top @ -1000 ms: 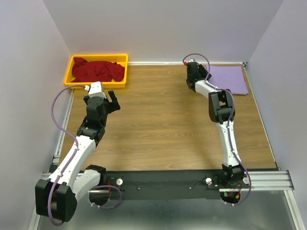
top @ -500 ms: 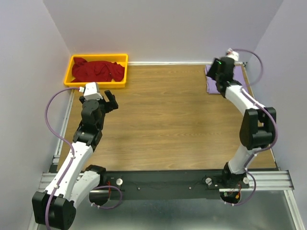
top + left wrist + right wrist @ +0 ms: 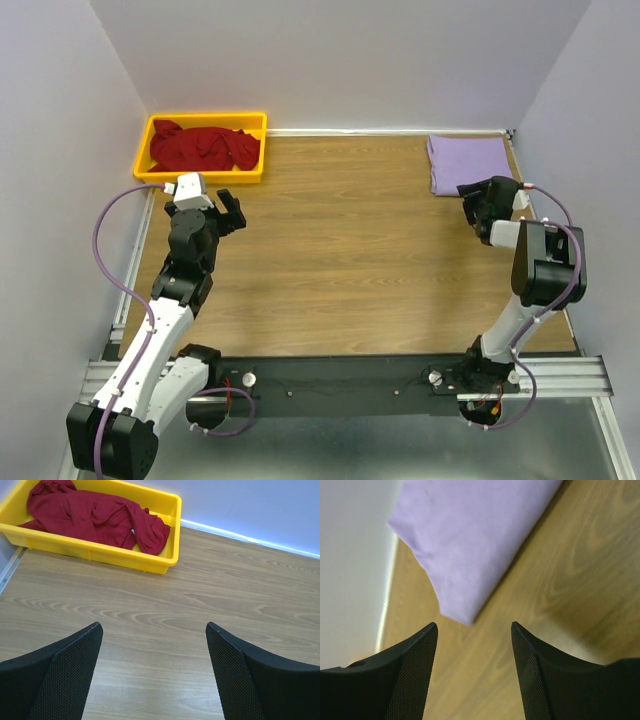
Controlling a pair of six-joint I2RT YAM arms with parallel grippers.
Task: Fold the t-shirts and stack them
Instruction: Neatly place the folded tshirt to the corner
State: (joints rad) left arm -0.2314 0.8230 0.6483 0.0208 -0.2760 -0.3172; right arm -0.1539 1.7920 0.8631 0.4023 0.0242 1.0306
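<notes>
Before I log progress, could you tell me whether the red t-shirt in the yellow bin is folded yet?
Not folded: the red t-shirt lies bunched and creased inside the yellow bin, with no flat rectangular outline.

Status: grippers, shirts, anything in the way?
Left gripper open, right gripper open, both empty. Folded lavender t-shirt far-right; crumpled red t-shirt in yellow plastic bin. Nothing blocking.
</notes>
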